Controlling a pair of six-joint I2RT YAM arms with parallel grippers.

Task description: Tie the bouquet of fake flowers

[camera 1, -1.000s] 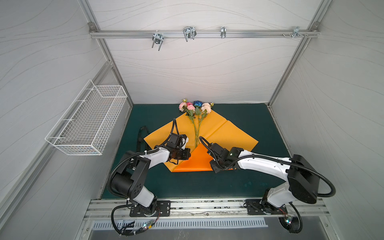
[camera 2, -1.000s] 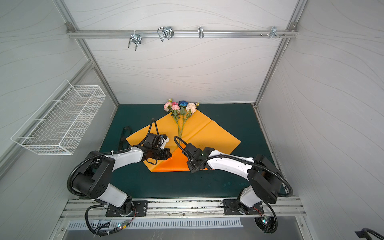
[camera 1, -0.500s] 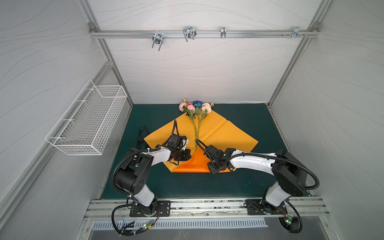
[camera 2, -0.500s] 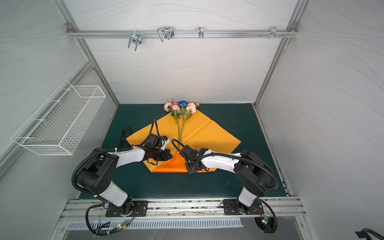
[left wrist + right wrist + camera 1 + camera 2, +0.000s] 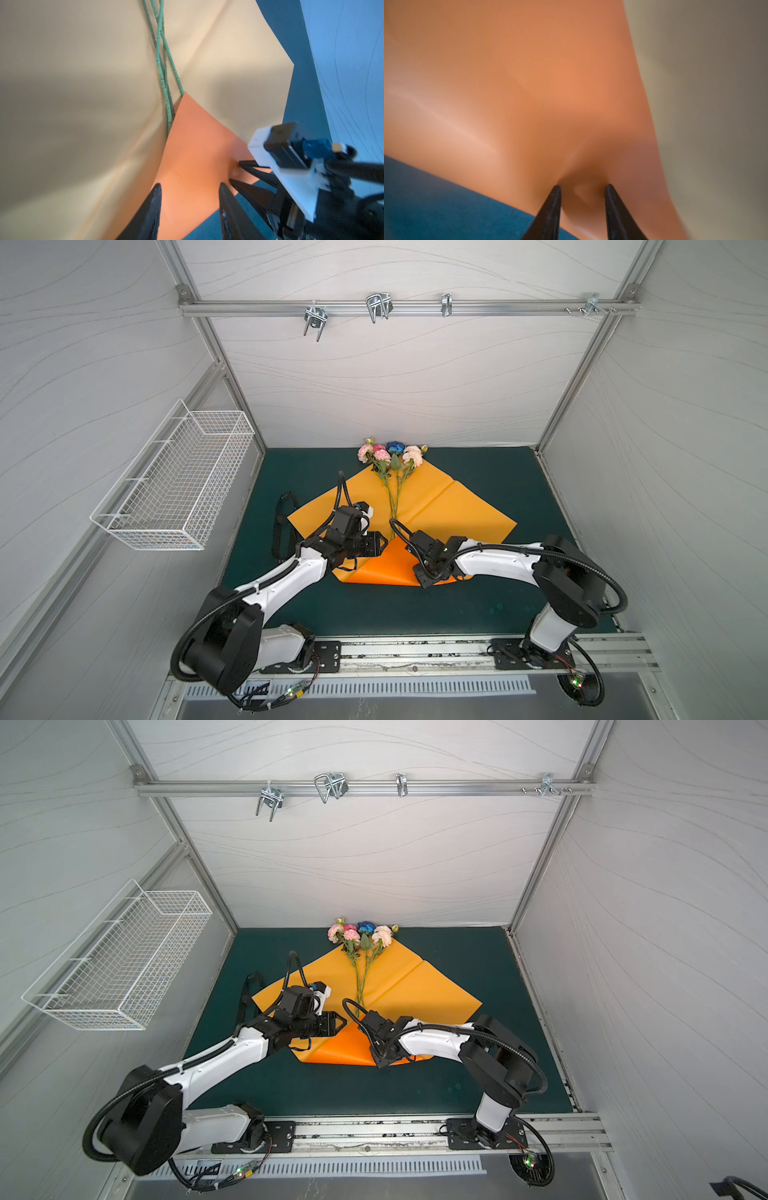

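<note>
- Encl. w/ white panel walls, dark-green mat [image 5: 415, 605] as work surface. Wire basket [image 5: 174, 481] on the wall and hook rail [image 5: 374, 308] overhead are sitting well clear of both grippers.
- Bouquet of fake flowers [image 5: 390, 466] [image 5: 360, 946] is lying flat on the orange paper sheet [image 5: 457, 510] [image 5: 424, 990]. Blossoms are far out ahead of both grippers, w/ stems [image 5: 164, 83] running back toward them.
- Stem ends are disappearing under the folded flap [image 5: 390, 566] [image 5: 193, 149] [image 5: 550, 83], just ahead of the L gripper [image 5: 384, 545] [image 5: 343, 1021] [image 5: 190, 185].
- Progress: judging it early-to-mid stage. The sheet's near corner is lying folded over the stem ends, the only wrap step showing. Side folds aren't done; rest of the sheet is lying open.
- Black ribbon [image 5: 276, 526] is lying on the mat beyond the sheet edge, on the L arm's outer side. It's touching neither gripper nor stems, so the tying itself isn't begun yet.
- L gripper: jaws are standing moderately apart, hovering over the flap, holding nothing.
- R gripper [image 5: 423, 577] [image 5: 380, 1058] [image 5: 583, 186] [image 5: 234, 172]: jaws are narrowly apart, tips pressing into the flap w/ a small pucker between. Prob. pinning the fold down; can't tell if paper is actually being pinched.
- Vs. 1 s ago: L jaws were closed at the flap and are now parted, i.e. letting go. R gripper is sitting lower, its elbow drawn in. Bouquet and ribbon aren't showing any shift.
</note>
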